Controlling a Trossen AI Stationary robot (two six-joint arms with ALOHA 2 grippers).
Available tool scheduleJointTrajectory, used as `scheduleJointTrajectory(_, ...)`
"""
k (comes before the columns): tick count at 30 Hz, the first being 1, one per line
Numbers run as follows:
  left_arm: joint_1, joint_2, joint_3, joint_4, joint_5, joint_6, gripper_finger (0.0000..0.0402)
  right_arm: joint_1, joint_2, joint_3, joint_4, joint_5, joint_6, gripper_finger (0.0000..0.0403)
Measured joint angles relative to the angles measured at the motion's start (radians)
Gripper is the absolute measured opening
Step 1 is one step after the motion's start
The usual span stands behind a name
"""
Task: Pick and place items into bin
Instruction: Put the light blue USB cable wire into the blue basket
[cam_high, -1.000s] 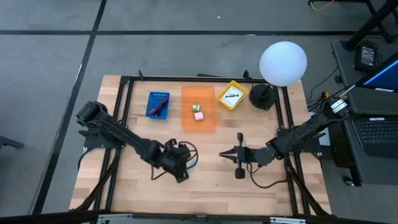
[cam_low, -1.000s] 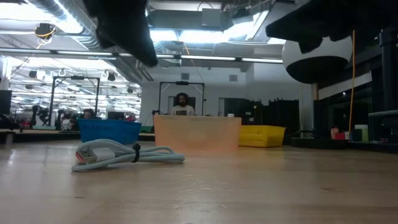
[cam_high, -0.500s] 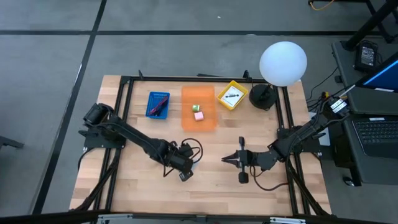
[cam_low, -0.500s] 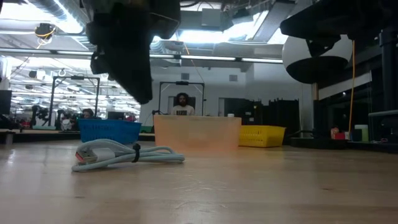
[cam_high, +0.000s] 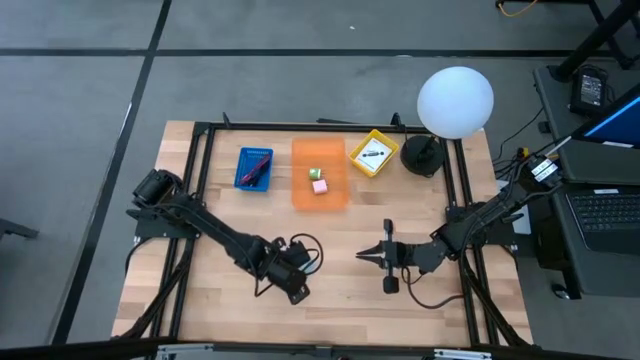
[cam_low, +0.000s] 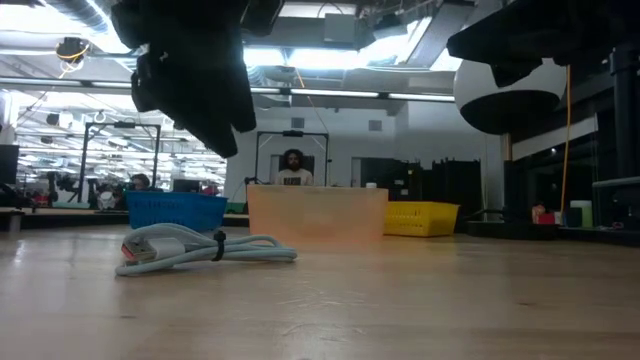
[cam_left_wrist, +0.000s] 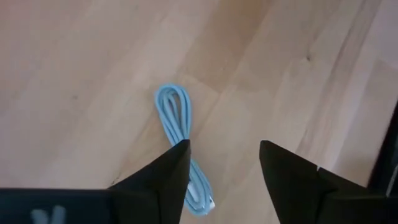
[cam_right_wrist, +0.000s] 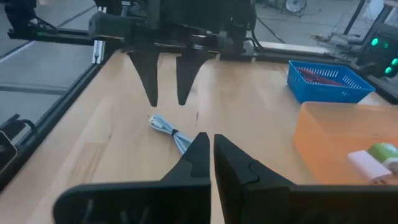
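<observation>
left gripper (cam_left_wrist: 224, 155) fingers apart, above table; light-blue cord (cam_left_wrist: 177, 121) lies just beyond

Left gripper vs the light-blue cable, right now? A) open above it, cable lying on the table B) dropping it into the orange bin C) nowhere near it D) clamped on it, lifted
A: the left gripper has its jaws apart, and the coiled light-blue cable lies flat on the wooden table under it, unheld.

Left tool (cam_high: 297, 262) fingers parted, pointing down at mid-table; right tool (cam_high: 368, 254) closed, hovering just right.
</observation>
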Motion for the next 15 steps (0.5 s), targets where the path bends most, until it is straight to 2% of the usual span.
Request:
scheduleJointTrajectory(7,-0.011,0.012,0.0,0.0,-0.091,0.016,0.0199,-0.025,0.0,0.0,0.044,0.0,-0.05,0.0005)
scheduleJointTrajectory(15,-0.008,0.104,0.0,-0.003,-0.027,0.008,0.0196,-0.074,0.0,0.0,0.045,0.0,-0.052,0.0005)
